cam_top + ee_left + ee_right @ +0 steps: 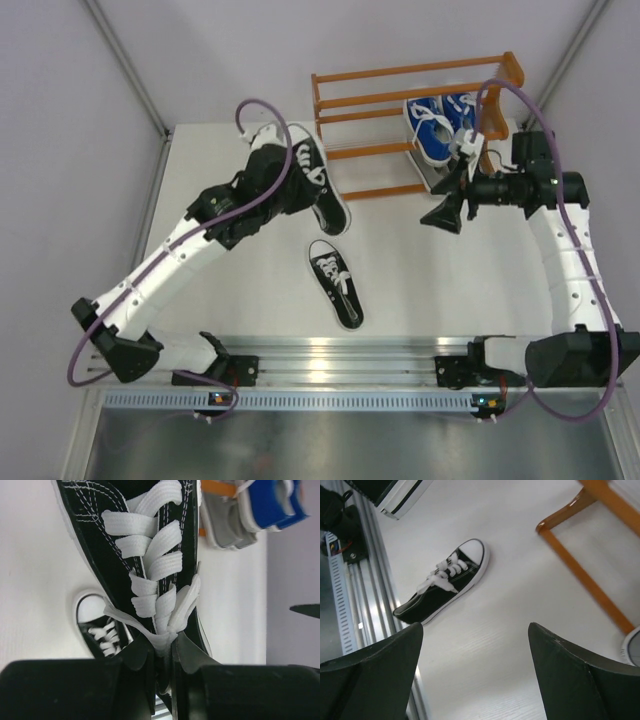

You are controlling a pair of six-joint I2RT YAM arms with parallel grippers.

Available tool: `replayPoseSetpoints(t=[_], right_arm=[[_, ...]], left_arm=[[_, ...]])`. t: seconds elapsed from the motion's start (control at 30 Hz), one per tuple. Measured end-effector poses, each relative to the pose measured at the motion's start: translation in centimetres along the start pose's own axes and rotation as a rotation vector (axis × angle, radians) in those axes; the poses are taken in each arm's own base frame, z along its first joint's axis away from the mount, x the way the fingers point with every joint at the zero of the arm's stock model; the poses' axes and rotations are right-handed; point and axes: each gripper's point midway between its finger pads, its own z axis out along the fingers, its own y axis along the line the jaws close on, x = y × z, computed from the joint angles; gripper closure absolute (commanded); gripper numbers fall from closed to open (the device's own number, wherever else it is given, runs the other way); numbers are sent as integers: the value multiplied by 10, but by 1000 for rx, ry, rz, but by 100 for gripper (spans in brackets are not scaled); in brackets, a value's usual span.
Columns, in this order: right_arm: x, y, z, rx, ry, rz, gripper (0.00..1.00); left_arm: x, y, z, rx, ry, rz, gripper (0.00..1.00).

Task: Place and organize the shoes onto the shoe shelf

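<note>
- Two black sneakers are off the shoe shelf (400, 71). The first black shoe (322, 185) is left of centre in the top view, and the left tool (162, 652) is clamped on its laces and tongue.
- The second black shoe (335, 282) lies flat mid-frame on the white desk (420, 290).
- The blue shoes (432, 130) sit at the shelf's right end, upper right, with a grey shoe (227, 527) beneath.
- The right tool (475, 670) hangs wide apart and empty, just before the shelf.
- Pale grey walls (60, 100) enclose the desk, and a metal rail (340, 355) lines its lower edge.

White table (420, 285), aluminium front rail (340, 352)
</note>
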Motion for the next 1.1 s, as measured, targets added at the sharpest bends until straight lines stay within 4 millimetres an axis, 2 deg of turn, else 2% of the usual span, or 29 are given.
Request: replayPoseSetpoints(t=[0.07,0.17,0.33,0.47,0.57,0.77,0.97,1.1], right_arm=[[-22,-13,-10,56,-39,-20,14],[-44,-36,-32,149,-90,-25,15],[-39,-57,-52,241,-116,28,15],[-26,-62,-62,293,-127,83,15],[-23,-63,-71,327,-139,100,15],[-26,-63,-77,359,-165,95,15],[-22,-65,-74,358,-181,122,15],[-23,-67,-74,360,-193,137,15]], left_arm=[[-20,-32,1,65,-30,55,100],[-50,-78,14,159,-97,156,100],[-82,-134,53,229,-180,338,100],[-105,-168,94,271,-252,424,100],[-115,-175,118,280,-300,449,100],[-136,-170,156,250,-399,454,100],[-161,-165,177,216,-506,438,100],[-170,-157,186,193,-527,434,100]])
